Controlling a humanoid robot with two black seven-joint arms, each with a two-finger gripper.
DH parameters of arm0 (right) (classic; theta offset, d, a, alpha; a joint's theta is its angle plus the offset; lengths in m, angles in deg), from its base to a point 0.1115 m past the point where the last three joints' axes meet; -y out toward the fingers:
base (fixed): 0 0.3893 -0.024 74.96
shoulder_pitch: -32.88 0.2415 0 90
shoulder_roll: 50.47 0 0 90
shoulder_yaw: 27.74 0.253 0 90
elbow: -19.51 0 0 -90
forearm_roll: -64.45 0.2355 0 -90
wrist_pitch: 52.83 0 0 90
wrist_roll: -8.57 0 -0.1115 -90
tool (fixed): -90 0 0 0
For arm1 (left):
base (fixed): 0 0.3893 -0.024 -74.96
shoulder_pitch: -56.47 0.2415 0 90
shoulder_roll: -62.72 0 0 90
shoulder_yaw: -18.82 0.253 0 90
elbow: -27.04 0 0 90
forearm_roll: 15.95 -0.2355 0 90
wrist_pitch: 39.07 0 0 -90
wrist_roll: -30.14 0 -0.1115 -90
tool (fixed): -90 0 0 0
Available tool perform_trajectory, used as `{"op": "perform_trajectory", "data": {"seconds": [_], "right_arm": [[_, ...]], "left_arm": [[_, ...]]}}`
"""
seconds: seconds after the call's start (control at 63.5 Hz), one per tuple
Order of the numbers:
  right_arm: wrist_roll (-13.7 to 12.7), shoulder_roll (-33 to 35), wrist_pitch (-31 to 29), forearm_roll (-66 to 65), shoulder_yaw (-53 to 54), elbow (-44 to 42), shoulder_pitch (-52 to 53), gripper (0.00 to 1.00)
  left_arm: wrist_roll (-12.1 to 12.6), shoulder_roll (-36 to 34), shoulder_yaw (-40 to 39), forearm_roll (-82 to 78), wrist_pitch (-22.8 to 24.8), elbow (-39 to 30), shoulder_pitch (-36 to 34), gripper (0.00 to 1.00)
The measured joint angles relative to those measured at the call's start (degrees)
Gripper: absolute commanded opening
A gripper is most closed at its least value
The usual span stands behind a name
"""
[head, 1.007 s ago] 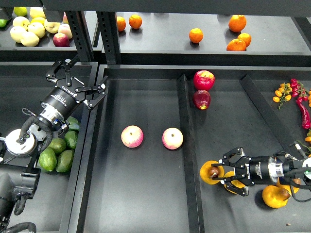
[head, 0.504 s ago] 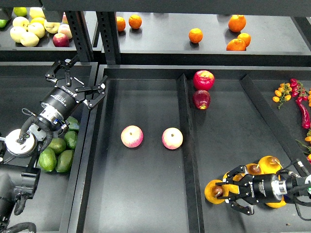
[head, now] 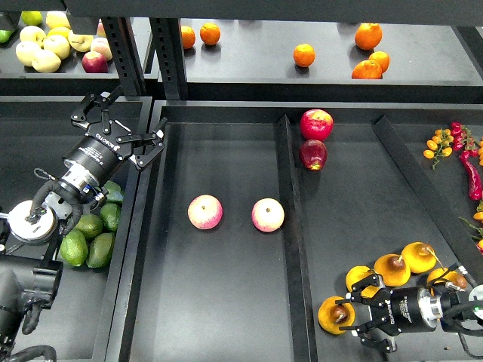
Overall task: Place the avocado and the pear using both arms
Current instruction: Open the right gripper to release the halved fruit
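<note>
Sitting betw. fingers of open right claw (head: 357, 317): pear (head: 333, 314); left claw (head: 123, 122) open.

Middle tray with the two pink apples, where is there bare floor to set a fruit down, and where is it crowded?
The middle tray is bare in front of and behind the two pink apples. The right tray's centre, between the red apples and the pears, is also free. Crowded: the near right corner around the right gripper, and the avocados beneath the left arm.
</note>
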Motion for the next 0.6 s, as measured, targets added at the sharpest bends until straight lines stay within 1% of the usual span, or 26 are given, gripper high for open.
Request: {"op": "perform_trajectory", "data": {"seconds": [0.11, 0.236, 0.378, 0.504, 0.567, 0.598], "right_arm": [[0.00, -0.11, 0.00, -0.02, 0.11, 0.02, 0.01, 0.73], [0.00, 0.56, 0.00, 0.01, 0.74, 0.59, 0.61, 0.84], [0.00, 2.37, 0.00, 0.09, 3.57, 1.58, 1.43, 0.86], [0.00, 2.79, 0.00, 0.03, 6.05, 1.48, 2.61, 0.93], [0.00, 2.84, 0.00, 0.03, 8.06, 1.12, 3.02, 0.99], [0.00, 2.84, 0.00, 0.01, 9.39, 0.97, 3.05, 0.99]], "left_arm": [[-0.02, 0.00, 0.00, 0.00, 0.00, -0.02, 0.00, 0.99], [-0.03, 0.00, -0.01, 0.00, 0.00, -0.07, 0.00, 0.99], [-0.07, 0.00, -0.03, 0.00, 0.00, -0.08, 0.00, 0.99], [-0.07, 0.00, -0.03, 0.00, -0.15, -0.08, 0.00, 0.99], [-0.07, 0.00, -0.03, 0.00, -0.16, -0.09, 0.00, 0.99], [-0.08, 0.00, -0.03, 0.00, -0.16, -0.14, 0.00, 0.99]]}}
